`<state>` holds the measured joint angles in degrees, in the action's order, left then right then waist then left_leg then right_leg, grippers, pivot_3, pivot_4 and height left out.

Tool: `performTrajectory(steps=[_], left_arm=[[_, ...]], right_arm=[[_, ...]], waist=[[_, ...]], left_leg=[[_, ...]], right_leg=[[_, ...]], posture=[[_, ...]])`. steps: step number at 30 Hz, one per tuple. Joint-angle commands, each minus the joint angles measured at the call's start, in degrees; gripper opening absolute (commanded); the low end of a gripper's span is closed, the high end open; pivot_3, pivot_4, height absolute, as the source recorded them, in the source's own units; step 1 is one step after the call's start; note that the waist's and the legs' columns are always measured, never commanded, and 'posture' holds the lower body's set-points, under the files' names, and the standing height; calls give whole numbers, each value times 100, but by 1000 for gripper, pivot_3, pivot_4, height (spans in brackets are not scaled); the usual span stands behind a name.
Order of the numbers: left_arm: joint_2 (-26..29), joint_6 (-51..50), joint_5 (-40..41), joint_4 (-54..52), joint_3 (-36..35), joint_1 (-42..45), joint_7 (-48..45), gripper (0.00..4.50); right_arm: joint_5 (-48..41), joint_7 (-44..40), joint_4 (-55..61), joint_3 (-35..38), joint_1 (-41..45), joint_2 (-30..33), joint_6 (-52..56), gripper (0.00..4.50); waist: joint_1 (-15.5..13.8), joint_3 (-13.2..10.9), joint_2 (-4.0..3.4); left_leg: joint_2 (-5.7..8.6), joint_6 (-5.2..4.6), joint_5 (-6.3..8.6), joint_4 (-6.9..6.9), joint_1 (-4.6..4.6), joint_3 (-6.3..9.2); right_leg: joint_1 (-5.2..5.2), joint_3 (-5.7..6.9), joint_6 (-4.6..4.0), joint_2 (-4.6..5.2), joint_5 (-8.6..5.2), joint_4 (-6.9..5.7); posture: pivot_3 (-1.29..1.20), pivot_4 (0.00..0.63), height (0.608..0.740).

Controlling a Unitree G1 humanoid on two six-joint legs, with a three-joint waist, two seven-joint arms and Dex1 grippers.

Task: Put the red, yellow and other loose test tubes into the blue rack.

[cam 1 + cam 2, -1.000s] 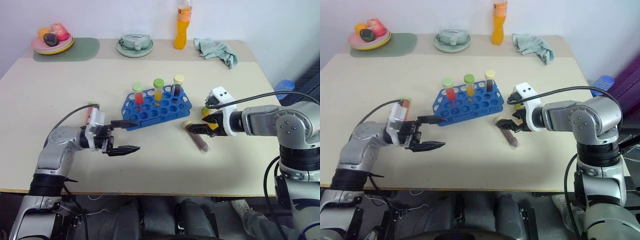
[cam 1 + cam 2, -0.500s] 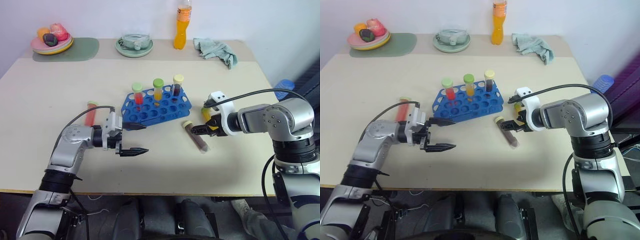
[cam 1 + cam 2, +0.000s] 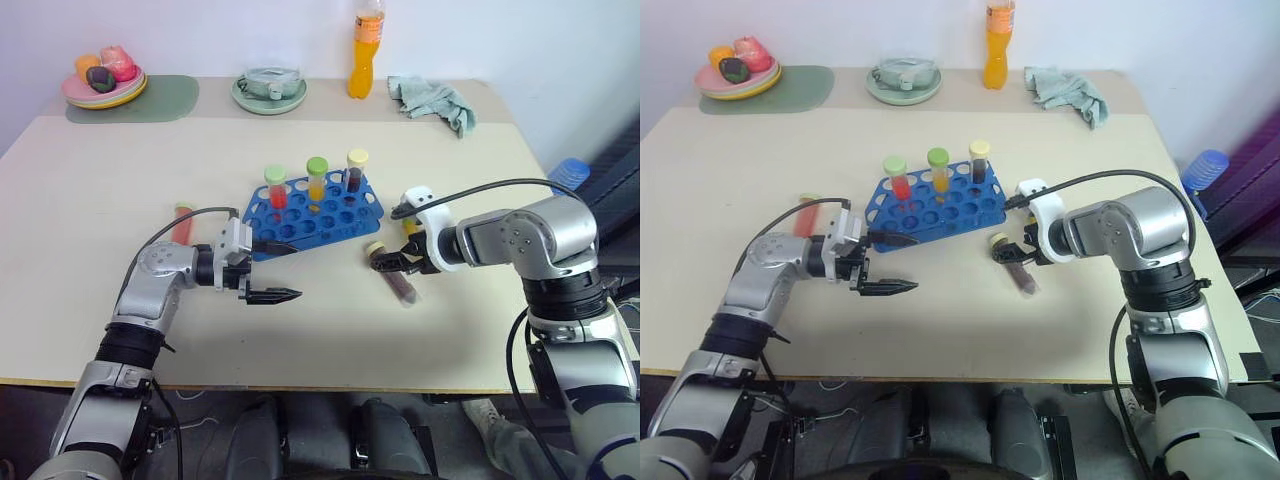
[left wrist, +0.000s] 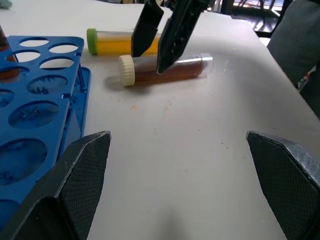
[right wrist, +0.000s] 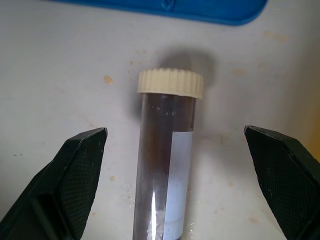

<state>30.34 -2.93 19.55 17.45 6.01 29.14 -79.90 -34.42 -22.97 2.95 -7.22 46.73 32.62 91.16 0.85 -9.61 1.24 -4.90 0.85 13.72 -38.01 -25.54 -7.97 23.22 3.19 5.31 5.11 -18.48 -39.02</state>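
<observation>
While my right gripper (image 5: 175,145) hangs spread over the lying brown tube (image 5: 162,175), I hold my left gripper (image 3: 272,270) spread beside the blue rack (image 3: 315,215).

Three test tubes (image 3: 316,178) stand in one blue rack (image 3: 313,219); seemingly three loose tubes (image 3: 392,277) lie flat.

Three tubes (image 3: 316,178) stand in the rack (image 3: 312,216); two tubes lie right.
</observation>
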Motion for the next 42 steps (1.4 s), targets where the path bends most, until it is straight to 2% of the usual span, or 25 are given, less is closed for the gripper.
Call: performTrajectory(steps=[1,3,5,8,11,12,20,22,25,31,37,42], left_arm=[[-25,115,-2,-25,3,124,-67,4441],[-32,118,-10,-3,-14,140,-76,4441],[-34,128,-19,21,-25,150,-69,4500],[-58,125,-26,47,-18,179,-52,4500],[-84,120,-24,50,-23,198,-35,4500],[-90,128,-31,61,-25,206,-30,4500],[-115,159,-42,83,-51,215,11,4500],[-138,169,-29,98,-65,240,38,4500],[-146,169,-10,130,-79,278,39,4500],[-123,206,6,242,-153,282,56,4500],[-97,239,23,304,-238,219,156,4500],[-157,212,44,217,-253,149,272,4500]], right_arm=[[171,-58,-10,-161,120,-44,-201,4500],[264,-77,-47,-285,103,-58,-314,4500],[391,-69,-122,-395,95,-113,-450,3973],[595,-99,-232,-618,98,-141,-688,2678],[812,-221,-193,-972,48,-69,-1059,1096],[872,-284,-173,-1067,23,-41,-1188,838],[1144,-818,266,-1361,-159,375,-1854,805],[1047,-1096,646,-1181,-267,488,-2244,805],[623,-1357,1172,-422,-468,345,-2663,805],[-150,-1684,1590,1280,-1343,-581,-4506,805],[246,-1770,374,1701,-1483,-1905,-7272,805],[814,-1940,-1445,1693,-1255,-2493,-9315,805]], waist=[[4,0,0],[11,0,0],[30,0,0],[54,0,0],[57,1,0],[65,1,1],[148,1,1],[136,1,1],[133,-1,0],[93,0,2],[34,-1,0],[14,-1,0]], left_leg=[[0,0,0,0,0,1],[0,0,0,0,0,0],[0,0,0,0,2,0],[-2,0,0,0,6,0],[-2,0,0,0,7,0],[-3,0,0,-1,7,0],[-2,-1,0,-2,12,6],[-2,-1,0,-3,10,5],[-1,-1,0,-4,5,6],[-2,2,-2,0,6,5],[-1,31,-18,0,8,1],[0,31,-18,-1,7,-2]], right_leg=[[0,0,0,0,0,0],[0,0,0,0,0,0],[-1,0,0,0,0,0],[-2,0,0,-1,0,-4],[-2,-1,0,-2,0,-6],[-3,-1,0,-2,0,-5],[-9,0,-2,-2,2,-7],[-9,0,-2,-1,2,-6],[-5,1,-1,-1,2,-5],[-8,2,-1,-3,2,0],[-7,1,0,-5,2,0],[-9,1,0,-3,2,3]], posture=[[0,150,740],[0,150,740],[0,150,740],[0,150,740],[0,150,740],[0,150,740],[0,150,740],[0,150,740],[0,150,740],[0,150,740],[0,150,740],[0,150,740]])
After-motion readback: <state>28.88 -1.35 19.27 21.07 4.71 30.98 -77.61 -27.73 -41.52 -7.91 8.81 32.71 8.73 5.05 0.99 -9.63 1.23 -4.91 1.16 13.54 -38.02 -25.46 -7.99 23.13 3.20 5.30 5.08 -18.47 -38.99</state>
